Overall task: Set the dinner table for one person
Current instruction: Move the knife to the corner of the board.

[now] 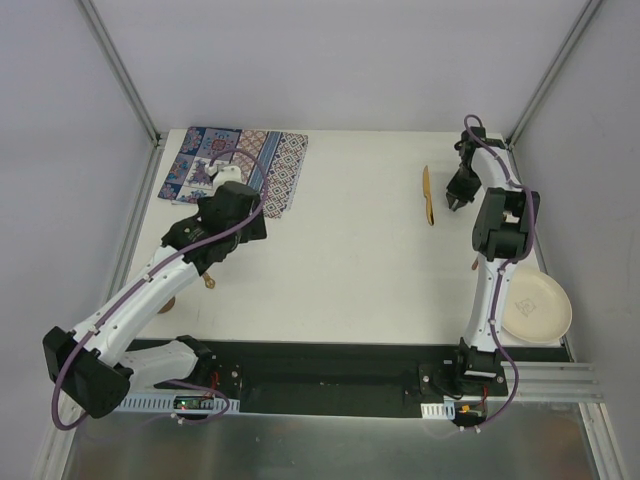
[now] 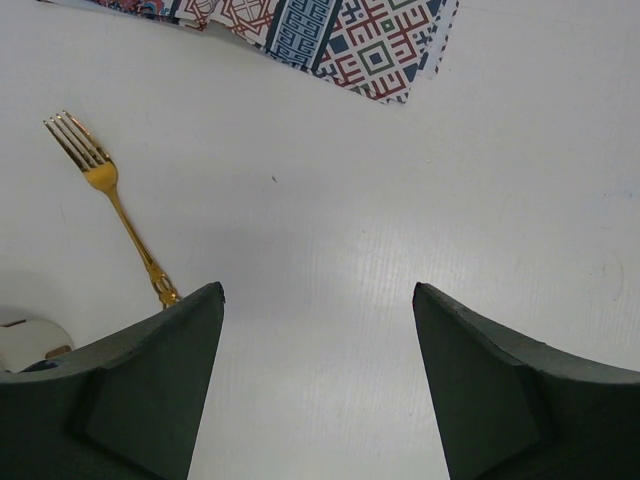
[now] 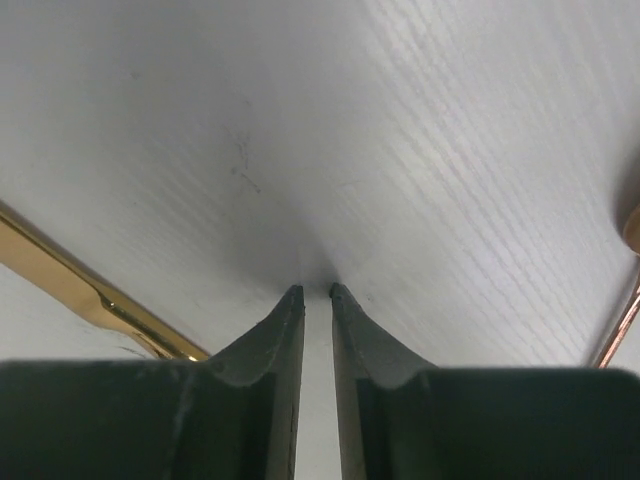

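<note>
Dinner table (image 1: 350, 260) is filling the whole workspace: big white top w/ aluminium rails along the edges and both arms bolted at its near edge.

L gripper (image 2: 318, 290) is hanging over bare tabletop at far left, just near of the patterned placemat (image 1: 240, 165). Its jaws are standing wide apart w/ nothing btwn them, only white surface showing in the gap. A gold fork (image 2: 110, 200) is lying flat on the table beside that gripper, clear of the placemat and not touching either finger. Its handle end is slipping out of sight behind one finger in the L wrist view. A pale round obj (image 2: 25, 345) is peeking out at the corner of that view, mostly hidden, can't tell what it is.

R gripper (image 3: 312, 290) is pointing down at the far-right part of the table, tips at or right above the surface. Its jaws are parted by only a thin slit, gripping nothing. A gold knife (image 1: 428, 195) is lying flat just left of it, lengthwise near-to-far, outside the jaws. A copper-coloured utensil bit (image 3: 628, 290) is showing at the edge of the R wrist view, too cropped to ID.

A cream plate (image 1: 540, 305) is sitting at near right, close to the table edge, partly under the R arm.
</note>
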Robot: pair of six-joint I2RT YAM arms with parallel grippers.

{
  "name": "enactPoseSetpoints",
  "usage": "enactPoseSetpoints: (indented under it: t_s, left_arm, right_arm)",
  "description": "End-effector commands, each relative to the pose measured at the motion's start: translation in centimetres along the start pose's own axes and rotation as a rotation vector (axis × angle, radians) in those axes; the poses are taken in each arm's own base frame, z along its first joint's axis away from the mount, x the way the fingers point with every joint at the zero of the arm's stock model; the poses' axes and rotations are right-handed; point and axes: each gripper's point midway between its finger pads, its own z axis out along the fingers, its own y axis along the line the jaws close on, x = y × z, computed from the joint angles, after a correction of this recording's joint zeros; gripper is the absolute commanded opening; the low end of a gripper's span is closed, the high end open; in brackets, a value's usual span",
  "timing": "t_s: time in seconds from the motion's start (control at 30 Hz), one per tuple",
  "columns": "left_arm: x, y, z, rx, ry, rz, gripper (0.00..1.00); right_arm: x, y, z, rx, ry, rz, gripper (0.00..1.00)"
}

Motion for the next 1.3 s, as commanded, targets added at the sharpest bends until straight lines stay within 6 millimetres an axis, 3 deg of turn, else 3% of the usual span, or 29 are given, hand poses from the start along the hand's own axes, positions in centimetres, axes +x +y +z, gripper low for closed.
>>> enactPoseSetpoints:
  t_s: [0.0, 0.17, 0.3, 0.5, 0.6, 0.8, 1.0, 1.27]
  left_arm:
    - [-1.0, 0.0, 0.6, -0.04, 0.003, 0.015, 0.75]
    - [-0.9, -1.7, 2.9, -0.046, 0.06, 0.028, 0.75]
    - [-0.9, -2.7, 4.2, -0.047, 0.077, 0.019, 0.75]
    - [-0.4, -4.5, 4.8, 0.018, 0.108, -0.026, 0.73]
    - [0.2, -4.8, 4.9, 0.031, 0.127, -0.041, 0.72]
    - [0.8, -4.6, 4.9, 0.024, 0.136, -0.05, 0.71]
    - [0.0, -4.5, 4.2, 0.036, 0.109, -0.051, 0.71]
    - [-1.0, -3.9, 3.2, 0.043, 0.068, -0.045, 0.71]
  right_arm:
    - [0.3, 2.0, -1.8, -0.058, -0.009, -0.042, 0.25]
    - [0.3, 4.2, -4.3, -0.126, -0.04, -0.085, 0.33]
    - [0.9, 5.7, -6.4, -0.172, -0.059, -0.128, 0.33]
    - [3.6, 9.1, -8.0, -0.229, -0.057, -0.228, 0.29]
    - [4.6, 10.5, -8.1, -0.248, -0.051, -0.261, 0.22]
    - [6.4, 12.6, -6.9, -0.264, -0.017, -0.302, 0.21]
    - [6.5, 12.2, -4.9, -0.237, 0.005, -0.291, 0.2]
    - [5.8, 11.4, -4.0, -0.239, 0.01, -0.24, 0.2]
